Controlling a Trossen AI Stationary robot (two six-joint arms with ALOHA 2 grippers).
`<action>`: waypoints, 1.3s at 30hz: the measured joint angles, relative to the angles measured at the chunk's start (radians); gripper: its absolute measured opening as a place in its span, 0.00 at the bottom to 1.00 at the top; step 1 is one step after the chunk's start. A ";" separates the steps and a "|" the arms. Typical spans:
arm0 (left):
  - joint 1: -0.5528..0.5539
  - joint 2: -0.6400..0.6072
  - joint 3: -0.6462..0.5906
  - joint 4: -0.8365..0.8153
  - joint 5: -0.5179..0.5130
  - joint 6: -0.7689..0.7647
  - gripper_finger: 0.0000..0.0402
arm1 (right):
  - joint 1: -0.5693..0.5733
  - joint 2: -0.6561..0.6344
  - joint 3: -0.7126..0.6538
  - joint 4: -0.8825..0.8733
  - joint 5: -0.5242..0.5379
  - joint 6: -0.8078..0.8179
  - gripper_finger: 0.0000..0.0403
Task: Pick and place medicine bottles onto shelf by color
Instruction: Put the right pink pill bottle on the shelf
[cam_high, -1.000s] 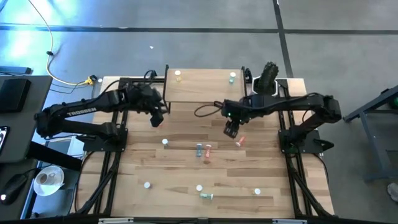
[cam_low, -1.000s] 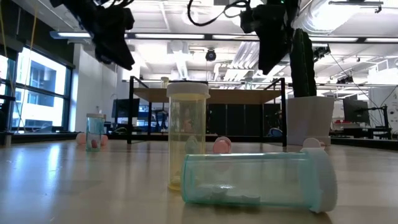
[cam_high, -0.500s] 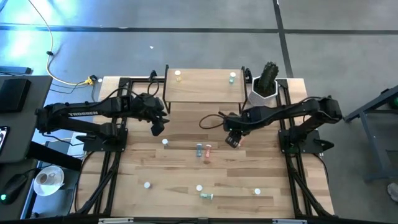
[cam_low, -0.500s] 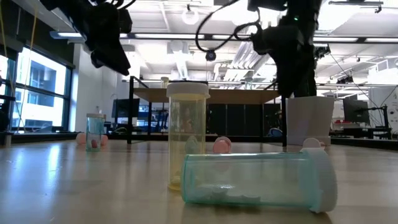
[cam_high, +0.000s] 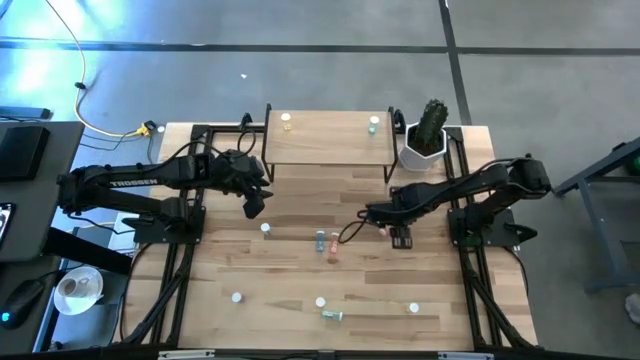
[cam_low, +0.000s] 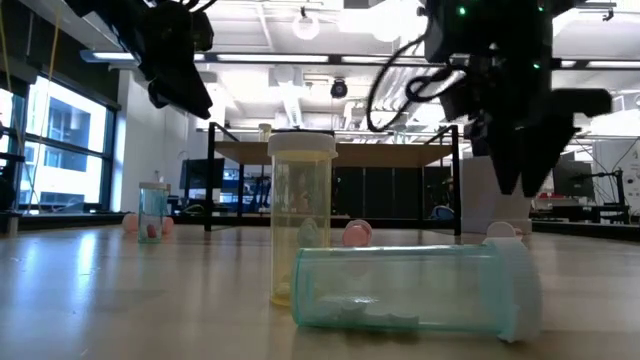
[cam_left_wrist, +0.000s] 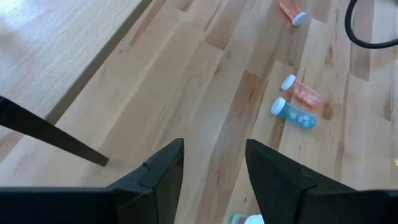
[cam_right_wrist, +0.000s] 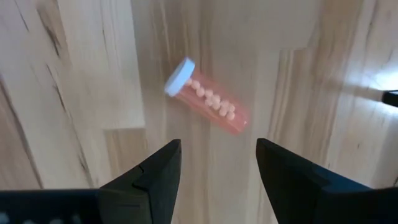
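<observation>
Here the right gripper is hanging low over the table's right-centre, pointing down, its fingers half open with nothing between them, directly above a pink bottle that is lying on its side on the wood, white cap on, pills showing through its wall. The right arm is reaching in from its base at the right edge, elbow bent. The left gripper is hovering just in front of the shelf's near left corner, fingers also parted and empty, the arm stretching in from the left. On the shelf, a yellow bottle and a green bottle are standing at the far edge, well apart. On the light-wood table, a blue bottle and another pink bottle are lying side by side near the middle, with more bottles scattered nearer the front, among them a green one on its side beside an upright yellow one. A white cactus pot is sitting to the right of the shelf. Beyond the table, an open workroom with ceiling lights and windows is showing.
</observation>
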 joint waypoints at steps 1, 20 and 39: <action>0.000 0.000 0.000 0.000 0.000 0.000 0.41 | 0.000 0.000 -0.005 0.004 0.001 -0.018 0.49; 0.000 0.000 0.000 0.010 -0.042 -0.026 0.41 | 0.000 0.001 -0.114 0.237 0.035 -0.258 0.49; 0.000 0.001 0.001 0.018 -0.053 -0.026 0.41 | -0.002 0.001 -0.225 0.349 0.026 -0.204 0.43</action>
